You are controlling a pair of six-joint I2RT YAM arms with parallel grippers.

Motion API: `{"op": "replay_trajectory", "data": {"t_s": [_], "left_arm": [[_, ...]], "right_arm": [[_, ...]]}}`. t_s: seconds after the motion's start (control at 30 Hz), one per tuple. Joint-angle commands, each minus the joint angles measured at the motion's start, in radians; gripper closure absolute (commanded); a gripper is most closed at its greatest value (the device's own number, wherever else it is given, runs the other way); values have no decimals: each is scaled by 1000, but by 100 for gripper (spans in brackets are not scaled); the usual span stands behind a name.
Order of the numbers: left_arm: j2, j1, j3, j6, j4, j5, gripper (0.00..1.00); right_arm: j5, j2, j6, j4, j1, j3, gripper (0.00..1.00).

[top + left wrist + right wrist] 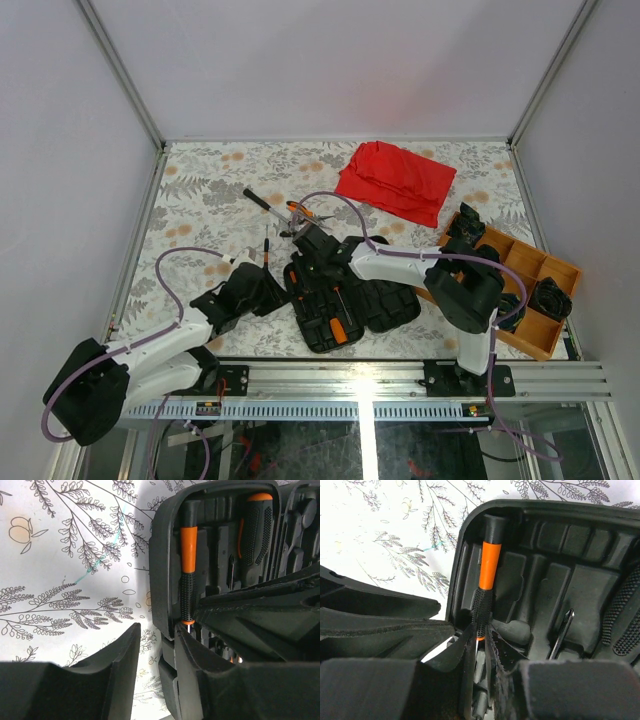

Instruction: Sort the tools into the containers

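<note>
Step, apparently: seating slim screwdriver (489,565) in tool case (470,520) slot; right claw (479,632) pinches its shaft just below the handle; left claw (157,630) stands parted astride case rim; next likely: press home, release

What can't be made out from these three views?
Tip of the slim screwdriver: right wrist view, hidden between right gripper fingers.
Contents of the wooden tray: top view, partly under the right arm.
Kinds of loose tools beyond the tool case: top view, too small.
Whether the left gripper touches that case: left wrist view, its finger covers the rim.
</note>
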Motion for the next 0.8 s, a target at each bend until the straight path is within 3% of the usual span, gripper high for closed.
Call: {"op": "replay_trajectory", "data": {"t_s": [0.0, 0.33, 0.77], "left_arm": [[14, 7, -16, 2, 60, 15, 70], [31, 7, -22, 6, 85, 34, 85], [71, 8, -24, 21, 118, 61, 94]], "right_arm": [[-22, 12, -21, -12, -7, 56, 82], [-16, 48, -30, -45, -4, 75, 88], [63, 130, -61, -186, 48, 159, 96]]}}
